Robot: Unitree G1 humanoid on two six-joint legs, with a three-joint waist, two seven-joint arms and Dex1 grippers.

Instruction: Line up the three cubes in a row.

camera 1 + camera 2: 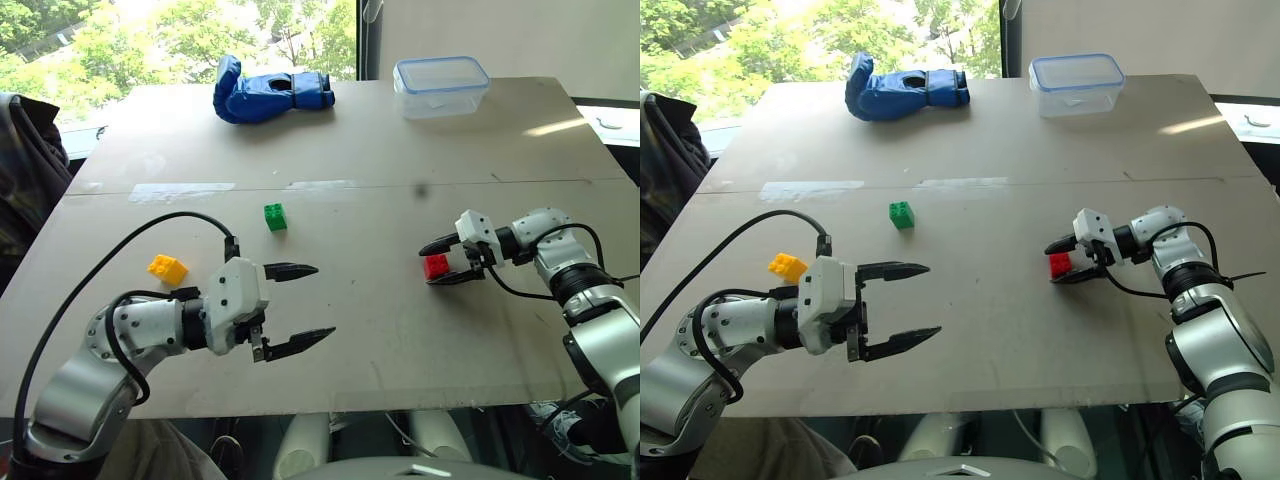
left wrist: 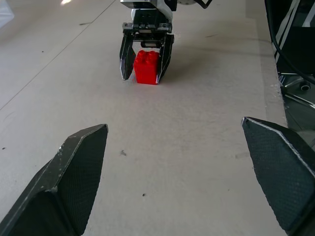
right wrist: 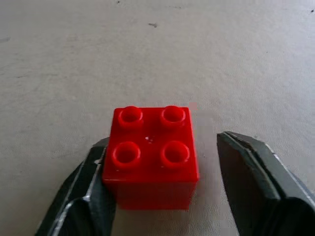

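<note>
The red cube (image 3: 152,152) sits studs-up on the table, right of centre, between the fingers of my right gripper (image 1: 428,266). That gripper is open: one finger lies against the cube's side, and the other stands off it with a small gap. The green cube (image 1: 275,217) rests alone near the middle of the table. Toward the left lies the yellow cube (image 1: 167,268), just behind my left arm. My left gripper (image 1: 322,300) hovers wide open near the front edge with nothing in it, pointing across at the red cube (image 2: 146,66).
A blue glove (image 1: 270,90) and a clear plastic container (image 1: 440,85) lie at the table's far edge. A strip of tape (image 1: 180,191) runs along a seam across the board. A dark garment (image 1: 25,170) hangs at the left.
</note>
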